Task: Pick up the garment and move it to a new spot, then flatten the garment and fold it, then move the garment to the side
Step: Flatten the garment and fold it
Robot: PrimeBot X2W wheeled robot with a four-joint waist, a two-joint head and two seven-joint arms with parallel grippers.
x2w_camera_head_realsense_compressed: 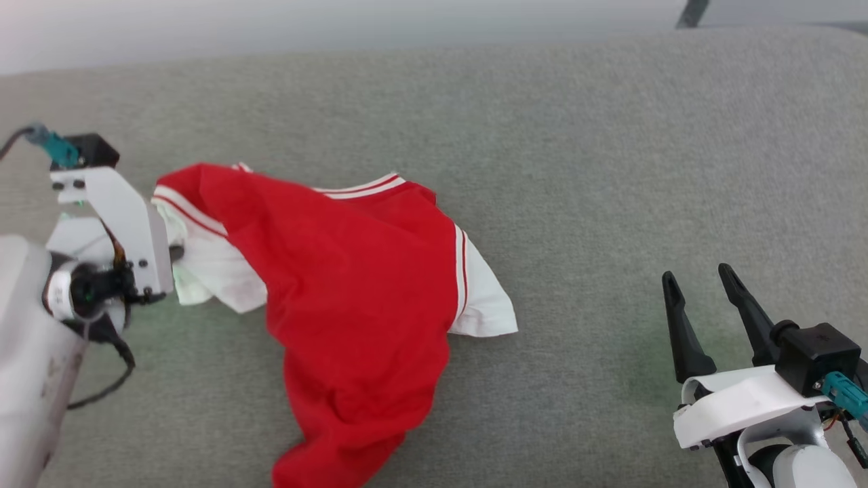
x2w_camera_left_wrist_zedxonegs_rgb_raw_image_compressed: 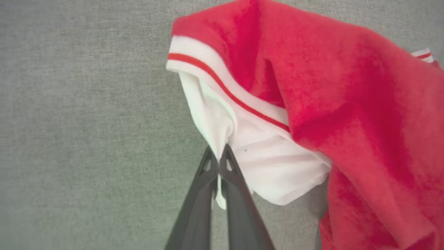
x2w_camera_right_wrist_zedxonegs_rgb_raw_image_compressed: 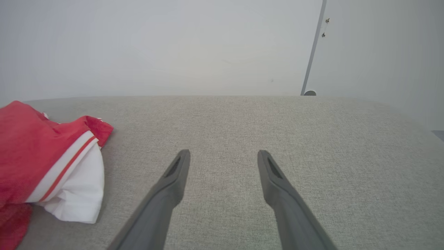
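Red garment [x2w_camera_head_realsense_compressed: 352, 271] lies crumpled on grey fabric surface [x2w_camera_head_realsense_compressed: 610, 169], left of centre in head view. Its red body is bunched, w/ a tail running toward the near edge and striped neck trim on the far side. L hand [x2w_camera_left_wrist_zedxonegs_rgb_raw_image_compressed: 218, 154] is at the garment's left end, fingers [x2w_camera_left_wrist_zedxonegs_rgb_raw_image_compressed: 194, 215] pressed together & pinching a fold of the white sleeve [x2w_camera_left_wrist_zedxonegs_rgb_raw_image_compressed: 270, 163]. In L wrist view a thin strip of white cloth shows between them, and the sleeve fans out from the tips to the striped armhole band [x2w_camera_left_wrist_zedxonegs_rgb_raw_image_compressed: 222, 83]. In head view the wrist bracket [x2w_camera_head_realsense_compressed: 129, 217] hides all but a dark fingertip, w/ the sleeve bunched right beside it. On the garment's right side the other sleeve [x2w_camera_head_realsense_compressed: 485, 298] lies flat on the surface. R hand [x2w_camera_head_realsense_compressed: 697, 272] is at lower right, well apart from the garment, fingers spread wide w/ nothing between them; the tips are clear of the surface. In R wrist view the garment is at the left edge, sleeve & stripe facing the cam, w/ a pale wall [x2w_camera_right_wrist_zedxonegs_rgb_raw_image_compressed: 173, 45] beyond the surface's far edge.
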